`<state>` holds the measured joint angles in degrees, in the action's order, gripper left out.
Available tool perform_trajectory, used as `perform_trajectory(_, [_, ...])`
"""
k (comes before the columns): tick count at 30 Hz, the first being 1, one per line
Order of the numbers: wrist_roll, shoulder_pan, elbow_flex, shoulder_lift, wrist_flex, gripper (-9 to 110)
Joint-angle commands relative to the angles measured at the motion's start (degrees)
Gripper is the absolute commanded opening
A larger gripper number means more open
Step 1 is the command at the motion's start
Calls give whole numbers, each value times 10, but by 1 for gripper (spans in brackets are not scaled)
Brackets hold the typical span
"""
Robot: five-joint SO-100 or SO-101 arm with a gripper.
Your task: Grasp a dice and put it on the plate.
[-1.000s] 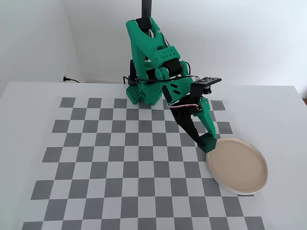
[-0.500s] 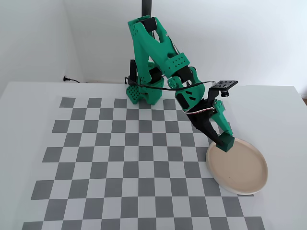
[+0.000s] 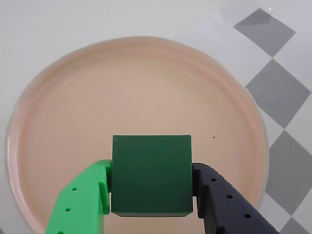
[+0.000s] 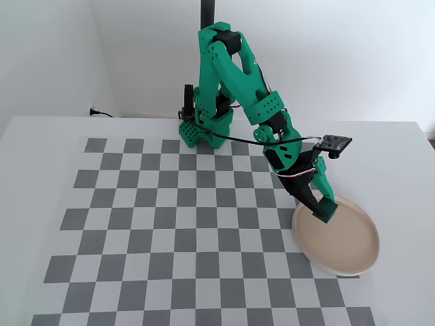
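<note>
The dark green dice (image 3: pixel 151 174) sits clamped between a bright green finger (image 3: pixel 85 200) and a black finger (image 3: pixel 224 204) of my gripper (image 3: pixel 152 187), which is shut on it. Below it spreads the round beige-pink plate (image 3: pixel 122 92), filling most of the wrist view. In the fixed view the gripper (image 4: pixel 323 212) holds the dice (image 4: pixel 326 210) just above the left part of the plate (image 4: pixel 346 248). I cannot tell whether the dice touches the plate.
A grey and white checkerboard mat (image 4: pixel 170 224) covers the white table; the plate lies at its right edge. The green arm base (image 4: pixel 204 132) stands at the back of the mat. A wall rises behind the table.
The arm has stretched out to the right, carrying the dice from the air above the plate's left rim to over the plate's left part.
</note>
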<state>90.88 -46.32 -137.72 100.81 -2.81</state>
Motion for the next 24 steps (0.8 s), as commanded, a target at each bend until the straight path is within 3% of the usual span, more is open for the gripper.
perform_trajectory(1, [-4, -2, 77, -30, -24, -4])
perform_trajectory(12, [-14, 0, 173, -113, -10, -4])
perform_trajectory(15, [-26, 0, 188, -129, -10, 7])
perform_trajectory(24, [-38, -2, 189, -127, -2, 8])
